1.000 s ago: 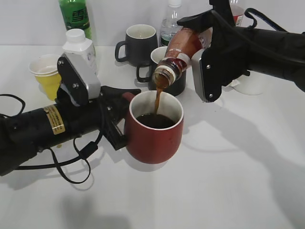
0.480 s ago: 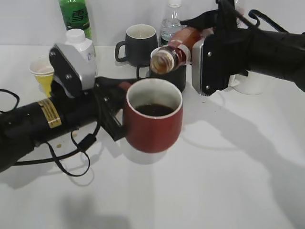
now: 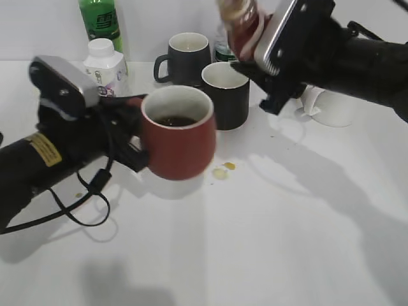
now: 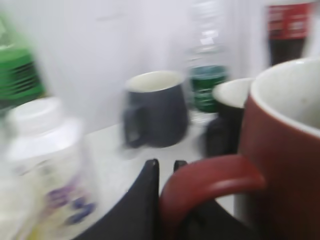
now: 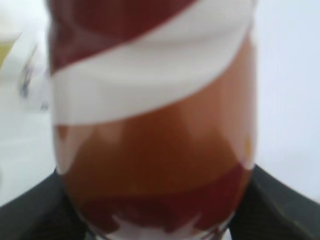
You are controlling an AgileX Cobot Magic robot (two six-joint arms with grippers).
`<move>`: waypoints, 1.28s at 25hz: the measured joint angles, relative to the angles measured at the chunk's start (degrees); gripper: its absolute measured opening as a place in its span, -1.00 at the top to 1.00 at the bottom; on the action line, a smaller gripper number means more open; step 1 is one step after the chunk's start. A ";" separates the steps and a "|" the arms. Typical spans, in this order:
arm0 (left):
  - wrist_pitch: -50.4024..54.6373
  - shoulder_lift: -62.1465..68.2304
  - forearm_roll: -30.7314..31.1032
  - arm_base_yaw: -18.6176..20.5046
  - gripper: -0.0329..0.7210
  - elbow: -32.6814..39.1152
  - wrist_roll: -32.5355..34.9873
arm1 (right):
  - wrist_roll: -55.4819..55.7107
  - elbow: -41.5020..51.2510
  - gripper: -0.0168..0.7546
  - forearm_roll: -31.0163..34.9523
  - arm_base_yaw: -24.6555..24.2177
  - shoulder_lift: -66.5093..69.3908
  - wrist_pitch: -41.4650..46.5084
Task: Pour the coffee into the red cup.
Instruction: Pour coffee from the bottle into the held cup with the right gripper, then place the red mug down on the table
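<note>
My left gripper (image 3: 131,131) is shut on the loop handle of the red cup (image 3: 178,137), holding it above the table with dark coffee inside. In the left wrist view the black fingers (image 4: 166,170) pinch the handle of the red cup (image 4: 280,145). My right gripper (image 3: 255,48) is shut on the coffee bottle (image 3: 241,19), held near upright at the top, above the black mugs. The bottle (image 5: 150,120) fills the right wrist view, brown with a red-and-white label; the fingers show only at the bottom corners.
Two black mugs (image 3: 188,57) (image 3: 226,95) stand behind the cup. A white bottle (image 3: 105,64), a green bottle (image 3: 101,22) and a clear water bottle stand at the back. A white cup (image 3: 331,108) is at right. Small coffee drops (image 3: 223,171) lie on the table.
The pouring has stopped. My right gripper has tipped the bottle back toward upright. My left gripper has lifted the red cup and carried it leftward. Drops now show on the table.
</note>
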 joint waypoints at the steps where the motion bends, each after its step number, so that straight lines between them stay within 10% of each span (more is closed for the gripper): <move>1: 0.00 -0.44 -2.41 0.00 0.76 0.46 1.12 | 2.78 0.00 -0.38 0.70 0.00 0.00 -1.11; 13: 1.29 -1.72 -25.26 0.84 0.76 1.08 6.47 | 18.80 0.00 -0.38 16.93 0.00 -0.05 0.57; 32: -3.59 12.94 -25.58 4.60 0.76 -6.09 6.84 | 21.35 8.73 -0.38 28.73 0.00 -0.05 4.06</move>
